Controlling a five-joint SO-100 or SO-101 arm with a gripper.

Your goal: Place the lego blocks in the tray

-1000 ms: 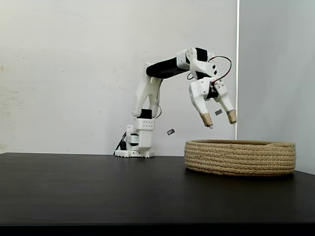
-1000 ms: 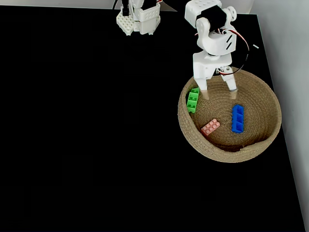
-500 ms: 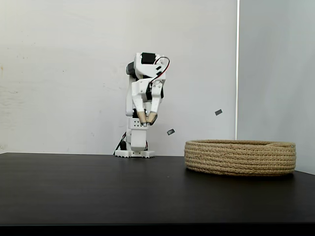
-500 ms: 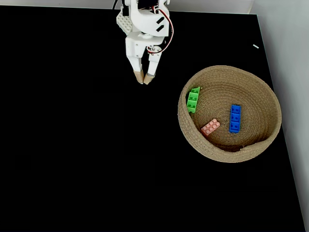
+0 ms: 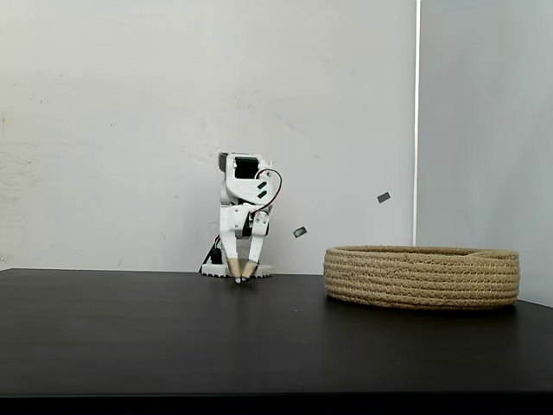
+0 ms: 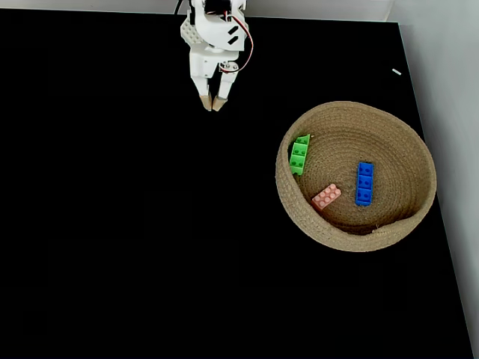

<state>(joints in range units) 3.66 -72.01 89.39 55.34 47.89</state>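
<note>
In a fixed view from above, the round rope tray [image 6: 301,216] holds all three lego blocks: a green one [image 6: 300,154] against its left wall, a salmon-pink one [image 6: 326,196] near the middle, and a blue one [image 6: 364,183] to the right. My gripper [image 6: 211,105] hangs folded down just in front of the arm's base, well left of the tray, shut with nothing in it. From the side, the gripper [image 5: 241,277] points down with its tips at the tabletop. The tray [image 5: 422,277] stands to the right, its walls hiding the blocks.
The arm's white base [image 6: 193,34] sits at the table's far edge. The black tabletop [image 6: 112,224] stretches wide to the left and front. A white wall panel [image 6: 449,112] borders the table on the right, close to the tray.
The arm pulled back from above the tray, swung left to its base and folded down. The gripper went from open to shut. The blue block shifted slightly; the others lie as before.
</note>
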